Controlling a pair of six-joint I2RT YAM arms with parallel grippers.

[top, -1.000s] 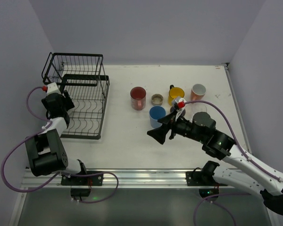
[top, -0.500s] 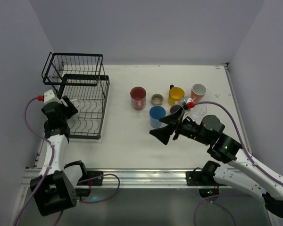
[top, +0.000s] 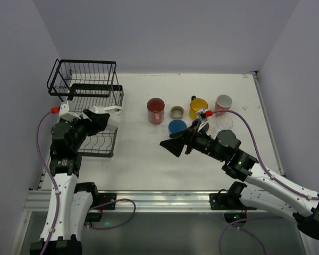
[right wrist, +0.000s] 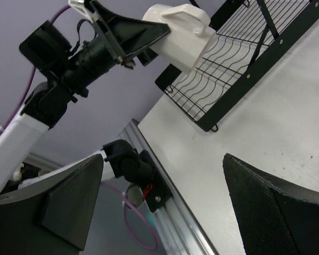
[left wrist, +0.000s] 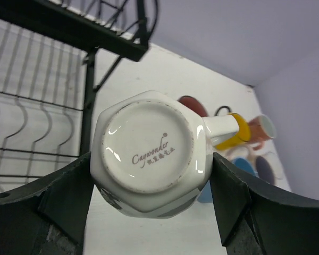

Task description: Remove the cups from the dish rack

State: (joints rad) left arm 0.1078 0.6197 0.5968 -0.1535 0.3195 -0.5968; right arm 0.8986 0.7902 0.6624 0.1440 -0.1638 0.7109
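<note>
Underneath only; stamped mug (left wrist: 149, 154) (left wrist)

You see bright, even light from overhead in the top view, leaving only faint, soft shadows on the table (top: 143, 156). In the left wrist view, small glints sit on the white mug (left wrist: 149, 154), whose glossy base is sharp. In the right wrist view, the near fingers (right wrist: 276, 212) look dark and slightly soft at the bottom corners.
</note>
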